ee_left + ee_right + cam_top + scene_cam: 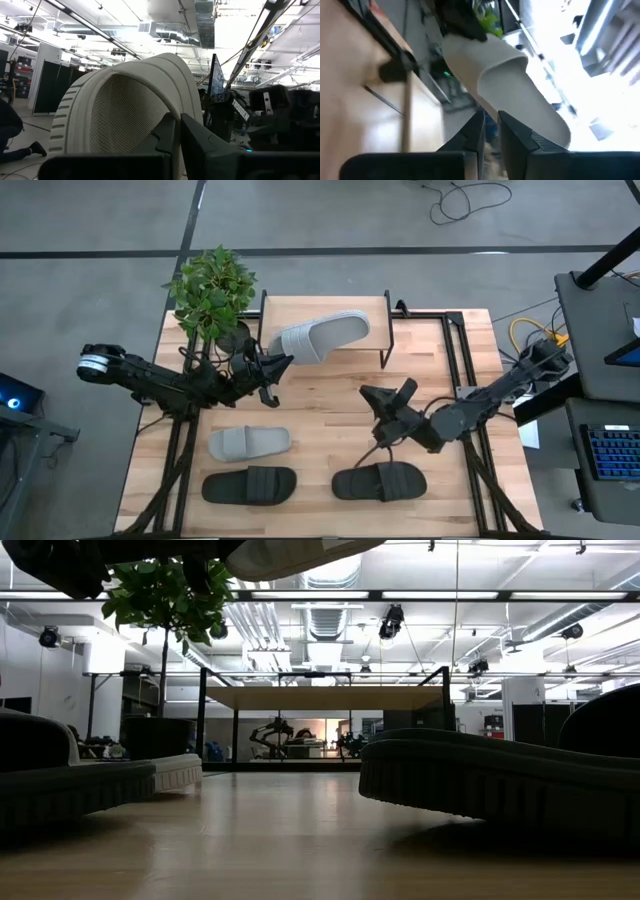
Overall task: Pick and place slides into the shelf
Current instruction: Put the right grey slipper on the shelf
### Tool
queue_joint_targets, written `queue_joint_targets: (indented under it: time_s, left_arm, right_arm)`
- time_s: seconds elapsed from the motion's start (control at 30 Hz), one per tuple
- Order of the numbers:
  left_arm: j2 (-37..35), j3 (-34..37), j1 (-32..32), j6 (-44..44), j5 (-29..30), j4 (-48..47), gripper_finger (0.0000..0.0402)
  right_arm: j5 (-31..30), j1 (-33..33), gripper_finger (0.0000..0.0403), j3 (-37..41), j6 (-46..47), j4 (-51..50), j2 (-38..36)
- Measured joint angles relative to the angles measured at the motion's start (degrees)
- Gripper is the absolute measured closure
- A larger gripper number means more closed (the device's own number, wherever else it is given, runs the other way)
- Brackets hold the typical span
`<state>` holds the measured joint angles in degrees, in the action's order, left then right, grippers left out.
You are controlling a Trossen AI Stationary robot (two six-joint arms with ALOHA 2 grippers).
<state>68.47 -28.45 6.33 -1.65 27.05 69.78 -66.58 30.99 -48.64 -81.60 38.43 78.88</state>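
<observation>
My left gripper (274, 366) is shut on a light grey slide (322, 335) and holds it in the air over the shelf (330, 304), a low wooden-topped rack at the table's far middle. In the low view this slide (300, 554) shows high above the shelf (325, 698). My right gripper (374, 399) hovers right of centre, shut and empty, pointing toward the held slide (505, 85). A second light grey slide (248, 443) and two black slides (250, 485) (380, 480) lie flat on their soles near the table's front edge. My left gripper pinches the grey slide's strap end (155, 107) between its two fingers, which come from the table's left and slant upward. The slide is lifted clear of the shelf and the table. Its heel end (350, 327) points toward the table's right.
A potted plant (212, 290) stands at the far left corner, just left of the shelf. Black frame rails (462, 360) run along the table's right side. Bare tabletop (320, 405) lies between the shelf and the slides at the front.
</observation>
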Motion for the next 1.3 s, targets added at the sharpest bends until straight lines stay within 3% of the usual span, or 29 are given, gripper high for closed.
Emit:
queue_joint_targets:
  time_s: [0.27, 0.43, 0.6, 0.77, 1.03, 1.3]
  left_arm:
    - [0.00, 0.02, 0.00, 0.20, 0.03, -1.71, 0.0402]
    - [0.02, 0.03, 0.00, 4.27, -1.06, -2.66, 0.0401]
    - [0.02, 0.04, 0.00, 7.14, -3.04, -2.85, 0.0401]
    - [0.02, 0.07, 0.00, 8.83, -4.34, -2.85, 0.0401]
    - [0.00, 0.22, -0.01, 9.36, -5.20, -3.11, 0.0401]
    - [-0.19, 0.24, -0.20, 11.88, -8.45, -2.68, 0.0401]
  right_arm:
    - [2.43, -1.76, 0.0348, -0.33, -5.45, 0.74, 1.95]
    - [2.47, -1.76, 0.0301, -3.14, -13.10, -0.28, 4.24]
    - [2.02, -2.76, 0.0248, -6.58, -15.62, -8.17, 7.62]
    - [-1.25, -4.95, 0.0214, -9.75, -22.28, -9.18, 11.07]
    - [-4.47, -8.39, 0.0209, -16.07, -22.14, -9.74, 13.14]
    - [-5.53, -9.70, 0.0209, -17.49, -22.28, -15.56, 12.45]
